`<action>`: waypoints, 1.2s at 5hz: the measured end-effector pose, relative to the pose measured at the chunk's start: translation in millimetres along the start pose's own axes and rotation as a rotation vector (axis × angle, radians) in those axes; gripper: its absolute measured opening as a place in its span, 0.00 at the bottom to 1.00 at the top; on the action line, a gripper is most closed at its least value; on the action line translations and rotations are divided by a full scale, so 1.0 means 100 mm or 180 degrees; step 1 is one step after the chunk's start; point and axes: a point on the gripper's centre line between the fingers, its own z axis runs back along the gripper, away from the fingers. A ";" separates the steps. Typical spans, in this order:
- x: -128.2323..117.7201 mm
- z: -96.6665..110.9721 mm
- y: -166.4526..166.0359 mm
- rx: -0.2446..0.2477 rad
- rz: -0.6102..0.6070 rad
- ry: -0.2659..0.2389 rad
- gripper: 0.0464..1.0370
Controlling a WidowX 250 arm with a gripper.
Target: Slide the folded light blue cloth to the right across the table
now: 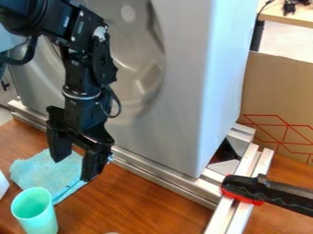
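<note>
Here I am at the left side of the view, hanging over the wooden table (143, 201), my claw (72, 169) pointing down with its two fingers spread wide apart. Nothing sits between them; I see only cloth and wood through the gap. So, nothing in my grasp, nothing lifted, and as far as I can judge no handling is under way at this moment. Nearest to me is the light blue cloth (38, 172), lying on the table below and behind my fingers, one edge a little uneven; whether a fingertip brushes it, I can't tell from this angle. And there's the turquoise cup (43, 222), standing upright just in front of the cloth, mouth up, apart from my fingers; whether its base catches the cloth's edge is hard to say. A bit of something white (2, 185) peeks in at the left edge. Behind me rises the big grey metal panel (183, 91), with a metal rail (165, 178) running along its foot, and over to the far side a black-and-red clamp (247, 186) lies across the rails.
</note>
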 end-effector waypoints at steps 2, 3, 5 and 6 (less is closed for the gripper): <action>0.21 -0.22 0.21 0.0008 -0.0184 0.0179 0.96; 0.36 -0.28 0.50 0.0080 -0.0131 0.0064 0.96; 0.37 -0.57 0.79 0.0231 -0.0206 0.0297 0.96; 0.37 -0.67 1.03 0.0293 -0.0192 0.0442 0.96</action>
